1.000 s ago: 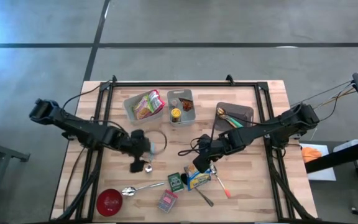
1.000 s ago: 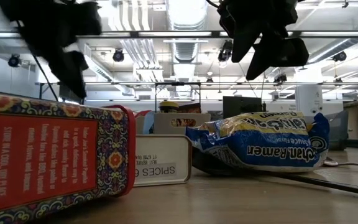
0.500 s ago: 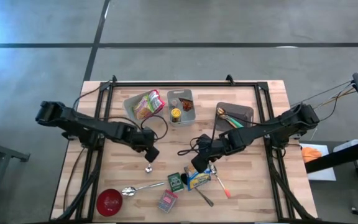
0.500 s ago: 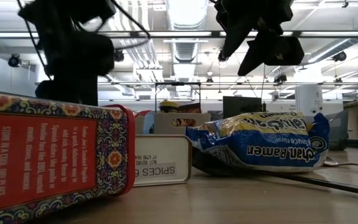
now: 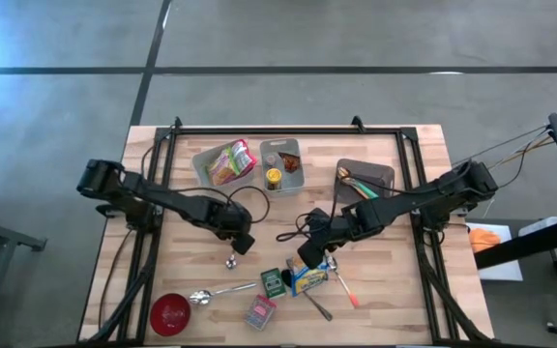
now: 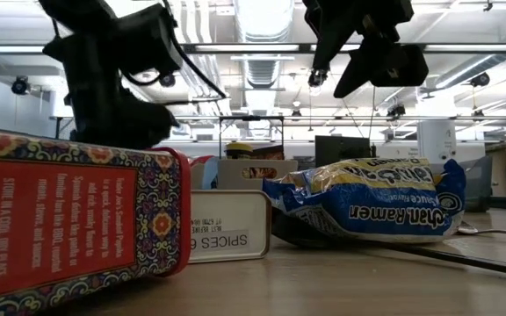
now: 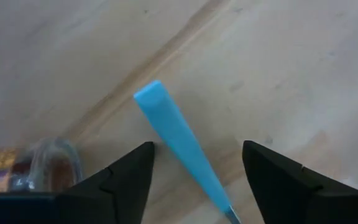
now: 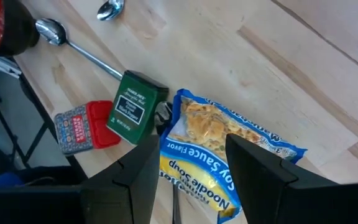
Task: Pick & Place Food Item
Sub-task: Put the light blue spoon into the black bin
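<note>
Ramen first: the blue and yellow noodle packet [image 5: 309,278] lies flat on the bench [image 5: 395,290], beside a green spice tin [image 5: 274,282], not lifted. My right hand [image 8: 185,163] hovers directly above it, fingers spread and empty. My left hand [image 7: 194,163] hangs low over bare wood near the middle, fingers apart on either side of a blue handle [image 7: 176,140], pinching nothing that I can see. One grey bin [image 5: 199,166] at the far side already holds a snack packet [image 5: 230,160]. I judge the grasp not yet made; lift, carry and placing remain.
</note>
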{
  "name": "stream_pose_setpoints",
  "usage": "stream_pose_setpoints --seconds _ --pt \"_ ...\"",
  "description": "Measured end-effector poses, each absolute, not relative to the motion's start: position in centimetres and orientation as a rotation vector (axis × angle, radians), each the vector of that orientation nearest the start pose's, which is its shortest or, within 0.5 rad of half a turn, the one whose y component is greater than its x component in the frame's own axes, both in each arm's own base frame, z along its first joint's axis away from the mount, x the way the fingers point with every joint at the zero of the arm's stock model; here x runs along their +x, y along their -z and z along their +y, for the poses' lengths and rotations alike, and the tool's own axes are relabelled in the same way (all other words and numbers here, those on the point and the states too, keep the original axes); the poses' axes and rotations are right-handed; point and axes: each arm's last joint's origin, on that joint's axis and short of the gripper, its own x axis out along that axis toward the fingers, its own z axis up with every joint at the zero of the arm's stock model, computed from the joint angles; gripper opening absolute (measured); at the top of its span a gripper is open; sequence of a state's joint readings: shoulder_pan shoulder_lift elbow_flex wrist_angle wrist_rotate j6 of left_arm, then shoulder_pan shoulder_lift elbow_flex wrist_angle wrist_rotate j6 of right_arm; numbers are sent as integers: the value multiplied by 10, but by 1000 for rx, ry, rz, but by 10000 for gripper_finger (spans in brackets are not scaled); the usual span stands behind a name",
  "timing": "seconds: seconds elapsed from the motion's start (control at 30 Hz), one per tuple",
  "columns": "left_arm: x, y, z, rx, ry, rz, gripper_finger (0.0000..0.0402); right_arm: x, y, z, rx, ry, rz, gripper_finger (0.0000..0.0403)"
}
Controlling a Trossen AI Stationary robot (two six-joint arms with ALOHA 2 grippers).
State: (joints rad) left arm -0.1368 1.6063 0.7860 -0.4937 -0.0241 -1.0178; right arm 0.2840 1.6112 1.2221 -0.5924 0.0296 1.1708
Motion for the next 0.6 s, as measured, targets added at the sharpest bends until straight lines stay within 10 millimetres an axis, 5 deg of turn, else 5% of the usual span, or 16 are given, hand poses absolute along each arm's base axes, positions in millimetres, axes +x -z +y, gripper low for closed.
stream_pose_setpoints --seconds 0.27,0.6 --pt "265 -126 -35 -677 -567 1261 229 320 -250 93 912 352 976 182" --pt "265 -127 -33 -588 -536 1234 27 320 -250 93 895 340 979 182"
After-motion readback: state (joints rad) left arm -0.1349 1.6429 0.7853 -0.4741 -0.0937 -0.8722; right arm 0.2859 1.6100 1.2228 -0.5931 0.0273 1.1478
